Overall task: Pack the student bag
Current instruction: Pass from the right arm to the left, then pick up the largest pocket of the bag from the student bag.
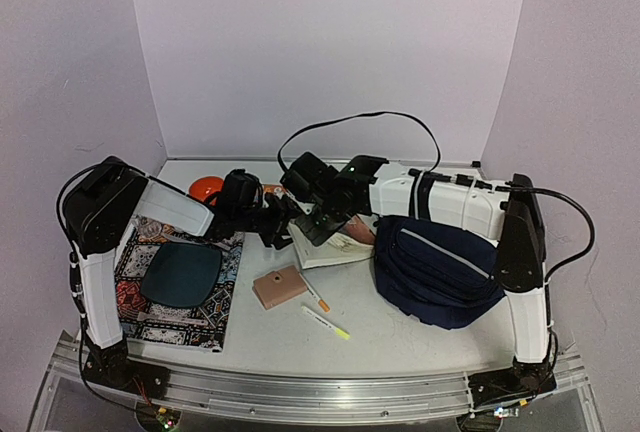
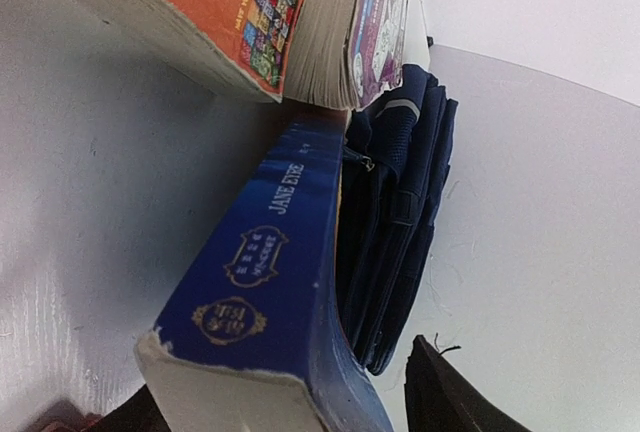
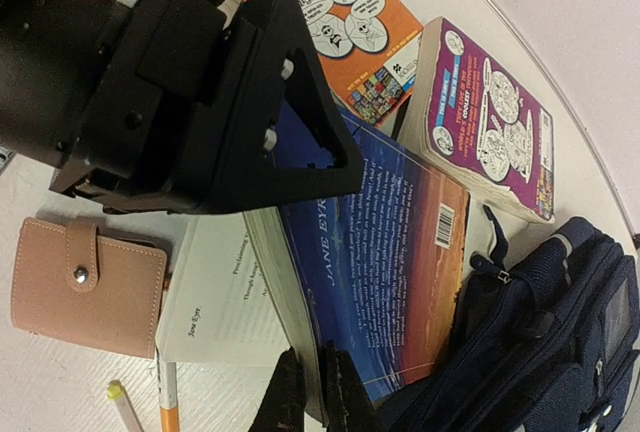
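Observation:
The student bag [image 1: 440,267], navy blue with a grey stripe, lies on its side at the right of the table; it also shows in the left wrist view [image 2: 400,202] and the right wrist view [image 3: 540,352]. A blue "Jane Eyre" paperback [image 3: 400,252] rests tilted against it, with its front leaves fallen open on the table. My right gripper [image 3: 312,397] is shut on the book's lower edge. My left gripper [image 2: 280,382] straddles the spine [image 2: 270,252] with its jaws open, and one finger [image 2: 440,392] stands clear of the cover.
An orange comic book [image 3: 340,22] and a purple paperback [image 3: 490,122] lie behind the blue one. A tan wallet [image 3: 90,282], an orange pencil [image 3: 168,402] and a yellow-tipped pen [image 1: 325,322] sit in front. A patterned placemat [image 1: 175,302] with a dark plate lies at the left.

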